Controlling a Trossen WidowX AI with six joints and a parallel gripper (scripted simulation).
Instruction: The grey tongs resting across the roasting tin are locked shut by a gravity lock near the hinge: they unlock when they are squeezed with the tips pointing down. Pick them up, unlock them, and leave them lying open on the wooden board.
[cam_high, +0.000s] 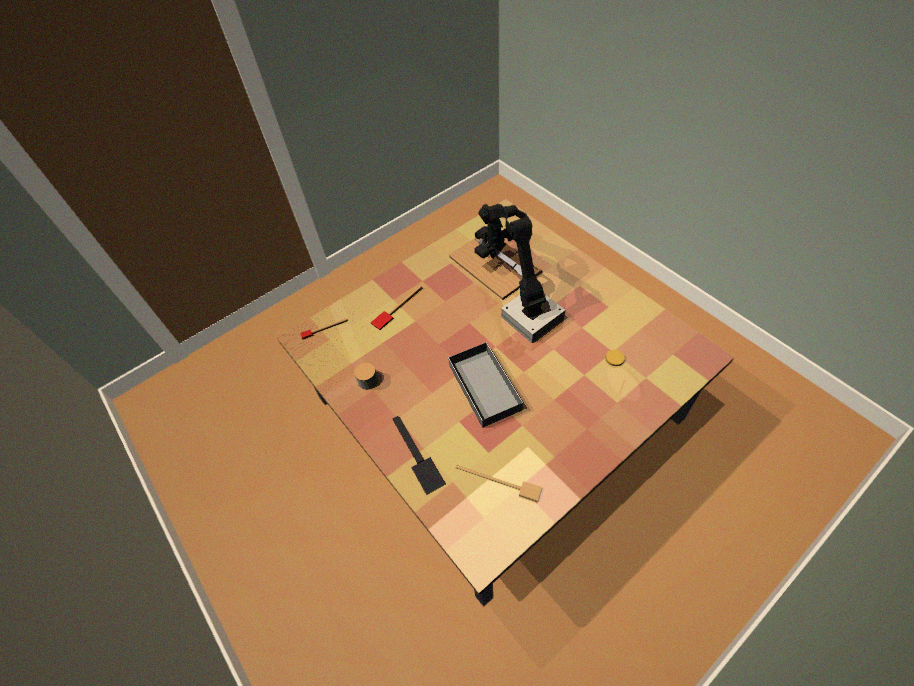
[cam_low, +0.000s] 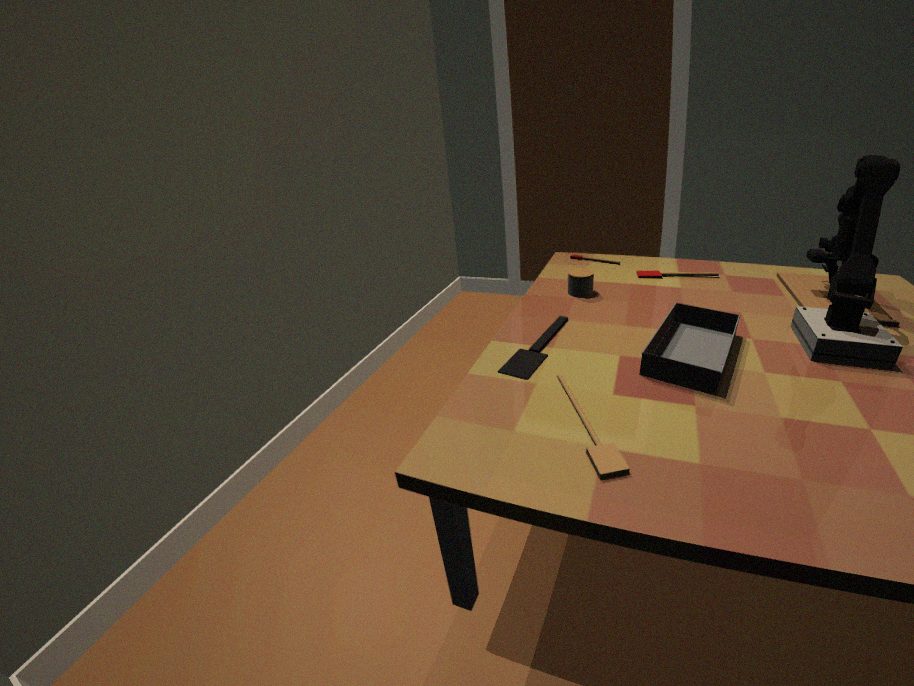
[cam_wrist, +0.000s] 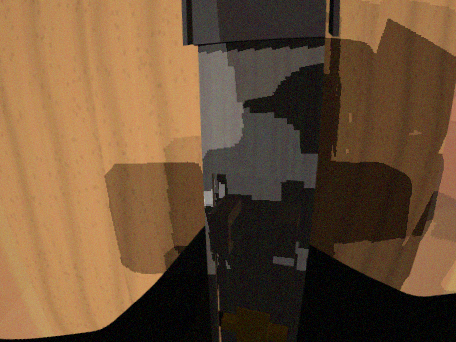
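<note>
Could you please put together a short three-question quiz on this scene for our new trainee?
1. True or false: the grey tongs lie across the roasting tin.
2. What surface is beneath the gripper? A) wooden board B) roasting tin C) floor
3. Fill in: the gripper is shut on the ____.

Key: 1 false, the tin holds nothing; 2 A; 3 grey tongs.
</note>
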